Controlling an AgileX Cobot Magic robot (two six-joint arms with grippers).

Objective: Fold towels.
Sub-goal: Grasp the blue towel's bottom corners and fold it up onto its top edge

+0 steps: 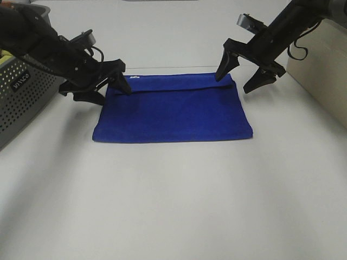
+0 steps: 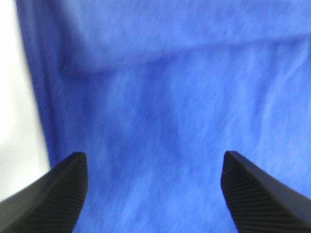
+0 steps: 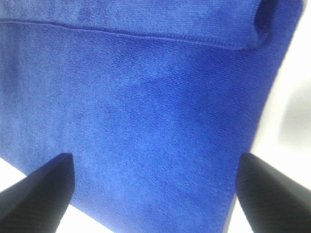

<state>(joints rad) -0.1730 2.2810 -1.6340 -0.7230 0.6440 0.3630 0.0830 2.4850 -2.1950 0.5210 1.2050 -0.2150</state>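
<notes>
Blue plush towel: lying folded flat on the bench, hem running along the far side.
Handling: looking soft, light, floppy; I'm guessing pinching both corners of a long edge is working best.
Left jaws: hanging wide over the far left corner, gripping nothing.
Right jaws: same deal, gaping over the far right corner.
Grey perforated basket: sitting off left, only a yellow sliver showing inside.
</notes>
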